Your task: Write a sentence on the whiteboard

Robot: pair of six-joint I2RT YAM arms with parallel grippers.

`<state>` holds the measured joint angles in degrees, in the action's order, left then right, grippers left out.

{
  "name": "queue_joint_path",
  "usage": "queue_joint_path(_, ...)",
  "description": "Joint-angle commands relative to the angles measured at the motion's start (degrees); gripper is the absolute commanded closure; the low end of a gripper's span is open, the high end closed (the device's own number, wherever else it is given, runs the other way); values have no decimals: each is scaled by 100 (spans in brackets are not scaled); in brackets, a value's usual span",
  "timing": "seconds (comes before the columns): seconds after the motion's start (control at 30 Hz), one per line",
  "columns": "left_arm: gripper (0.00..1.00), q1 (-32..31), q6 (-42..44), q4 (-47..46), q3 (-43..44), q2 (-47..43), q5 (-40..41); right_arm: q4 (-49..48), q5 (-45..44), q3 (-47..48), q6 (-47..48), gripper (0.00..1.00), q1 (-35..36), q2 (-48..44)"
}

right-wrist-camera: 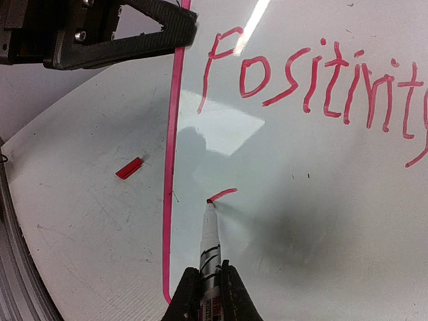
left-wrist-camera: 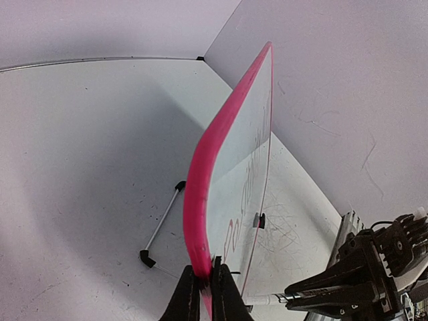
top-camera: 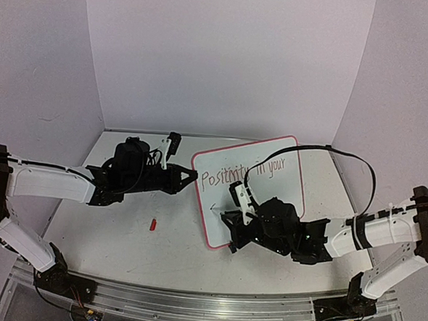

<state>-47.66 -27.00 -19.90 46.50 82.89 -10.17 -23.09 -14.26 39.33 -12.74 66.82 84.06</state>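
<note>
The left arm [top-camera: 53,182] reaches in from the left side of the table [top-camera: 121,249]. Its left tool [top-camera: 191,174] is closed on the left edge of the whiteboard [top-camera: 288,190]. In the left wrist view, the 2 black fingers [left-wrist-camera: 189,294] pinch the pink frame between them.

A thin bar with black ends [left-wrist-camera: 162,227] is behind the whiteboard. A small red cap [top-camera: 153,224] lies alone on the table, a little to the left of the whiteboard and nearer the arms.

The whiteboard sits in the middle of the table, a bit to the right, turned at a slant. It is white and shiny with a thin pink frame. It does not lie flat on the table, but is tipped up.

The sentence [top-camera: 250,171] is in thin red letters near the top of the whiteboard. The words "Positivity in your" are there. Under the letter P there is just 1 short red stroke [right-wrist-camera: 223,194].

The right tool [right-wrist-camera: 208,281] is closed around a marker [right-wrist-camera: 209,234]. The marker's tip is at the left end of that short red stroke, close to the left frame.

The right arm [top-camera: 384,233] comes in from the right side. A black cable [top-camera: 359,166] loops above it and over the whiteboard.
</note>
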Motion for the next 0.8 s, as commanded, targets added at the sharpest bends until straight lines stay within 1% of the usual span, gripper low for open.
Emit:
queue_joint_path(0.0, 100, 11, 257, 127, 168, 69, 279, 0, -89, 90, -104, 100, 15, 41)
queue_joint_path(0.33, 100, 11, 255, 127, 171, 84, 263, 121, -386, -18, -275, 100, 22, -87)
queue_joint_path(0.77, 100, 11, 248, 136, 192, 104, 257, 203, -492, -92, -324, 100, 15, -201)
